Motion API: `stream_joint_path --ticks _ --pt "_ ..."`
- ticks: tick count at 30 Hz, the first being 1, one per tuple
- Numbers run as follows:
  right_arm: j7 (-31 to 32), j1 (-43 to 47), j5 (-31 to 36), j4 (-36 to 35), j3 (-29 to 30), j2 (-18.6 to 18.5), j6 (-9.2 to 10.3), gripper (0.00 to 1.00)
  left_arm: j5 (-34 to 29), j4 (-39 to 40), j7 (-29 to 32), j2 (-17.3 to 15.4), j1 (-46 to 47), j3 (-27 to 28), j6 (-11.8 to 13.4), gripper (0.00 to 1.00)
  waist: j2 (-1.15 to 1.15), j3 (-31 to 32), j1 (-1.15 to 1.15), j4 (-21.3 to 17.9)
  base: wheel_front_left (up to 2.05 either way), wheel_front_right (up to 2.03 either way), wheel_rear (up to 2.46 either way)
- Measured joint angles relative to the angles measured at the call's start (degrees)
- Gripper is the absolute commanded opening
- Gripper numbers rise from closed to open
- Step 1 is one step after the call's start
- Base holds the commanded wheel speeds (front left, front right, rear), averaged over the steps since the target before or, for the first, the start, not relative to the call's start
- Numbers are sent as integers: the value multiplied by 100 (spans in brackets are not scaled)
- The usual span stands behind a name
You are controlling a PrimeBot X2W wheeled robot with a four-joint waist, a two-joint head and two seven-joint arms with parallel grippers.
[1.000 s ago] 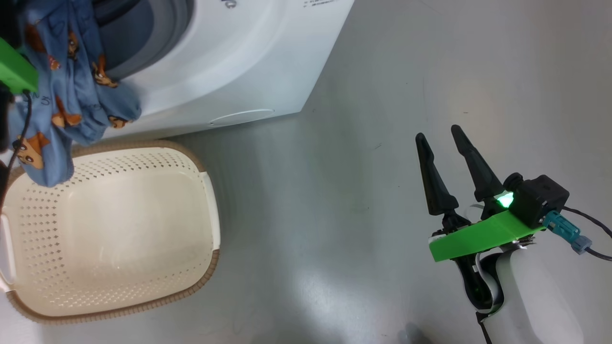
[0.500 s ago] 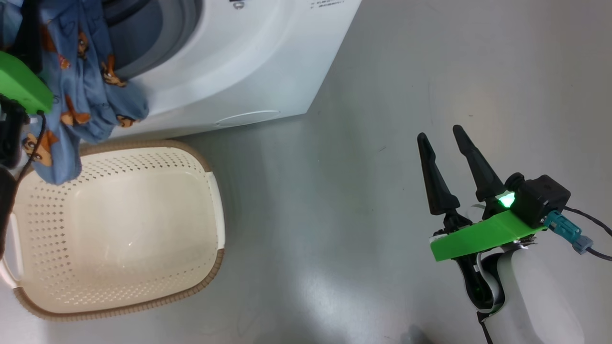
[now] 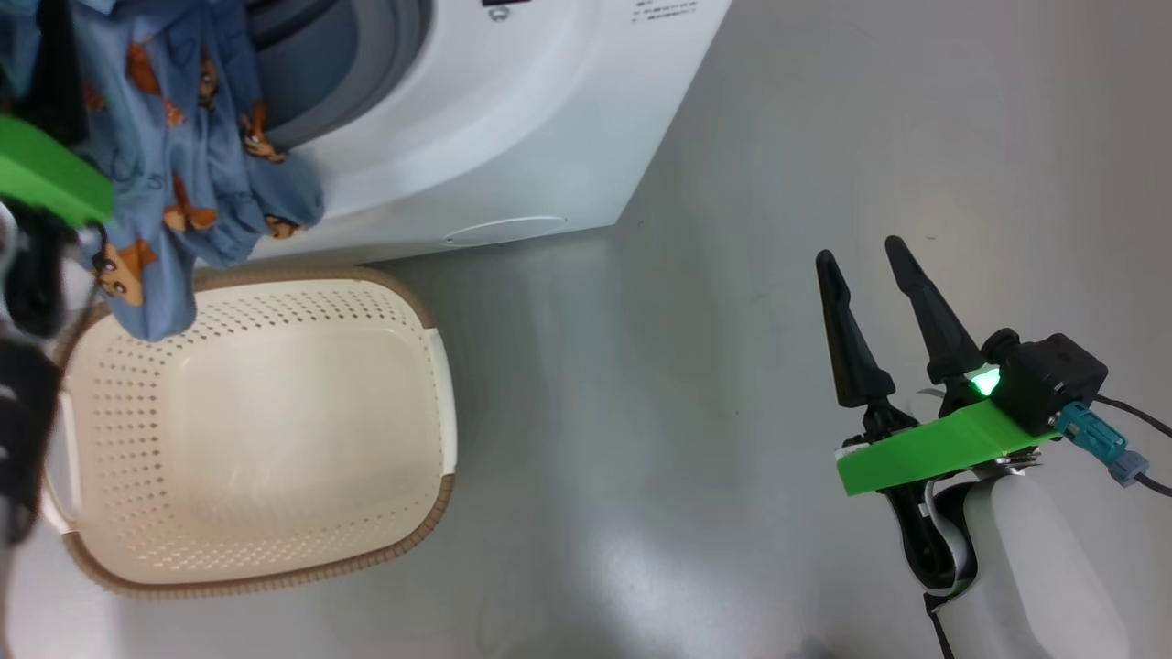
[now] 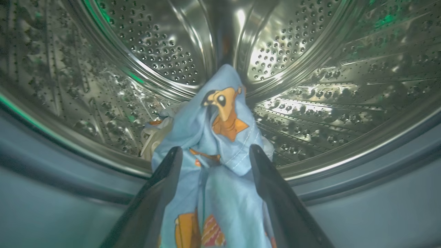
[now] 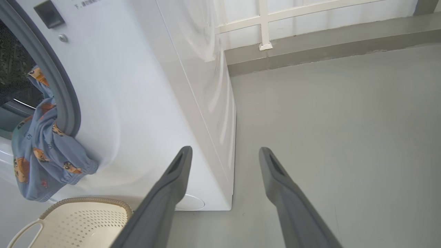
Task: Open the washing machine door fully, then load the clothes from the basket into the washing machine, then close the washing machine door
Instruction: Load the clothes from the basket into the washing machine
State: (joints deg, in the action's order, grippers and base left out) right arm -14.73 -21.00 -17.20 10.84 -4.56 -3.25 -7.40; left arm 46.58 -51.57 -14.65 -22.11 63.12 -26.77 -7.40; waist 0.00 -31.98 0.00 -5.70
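The washing machine [image 3: 476, 110] stands with its opening uncovered; the door is out of view. The clothes [image 3: 183, 137], light blue with orange bears, hang out of the opening over the grey seal and down to the basket's rim. In the left wrist view my left gripper [image 4: 215, 148] is open inside the steel drum [image 4: 310, 86], with the blue clothes [image 4: 224, 113] lying loosely between its spread fingers. The cream basket [image 3: 430, 513] sits on the floor below the opening with nothing showing inside. My right gripper [image 3: 859, 250] stands open over bare floor at the right, holding nothing.
The right wrist view shows the right gripper [image 5: 224, 150] facing the washing machine [image 5: 137, 86] side, the hanging clothes [image 5: 41, 151], the basket [image 5: 82, 201] rim and a wall with white railing [image 5: 263, 24]. Grey floor [image 3: 687, 366] lies open between basket and right arm.
The whole head picture has shifted right, so the camera moved. The left wrist's green mount sits a little lower against the clothes. The right gripper keeps its pose.
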Motion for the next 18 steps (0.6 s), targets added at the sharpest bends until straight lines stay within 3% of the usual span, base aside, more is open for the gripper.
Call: stream_joint_path --ticks 10,18 --pt "0 8 109 -5 130 -35 0 100 -1202 1341 0 558 -1646 1590 0 100 0 113 0 213 0 0 0" --pt "0 124 113 -13 169 -88 0 100 -1872 2398 1 829 -3138 2377 0 100 0 219 0 287 0 0 0"
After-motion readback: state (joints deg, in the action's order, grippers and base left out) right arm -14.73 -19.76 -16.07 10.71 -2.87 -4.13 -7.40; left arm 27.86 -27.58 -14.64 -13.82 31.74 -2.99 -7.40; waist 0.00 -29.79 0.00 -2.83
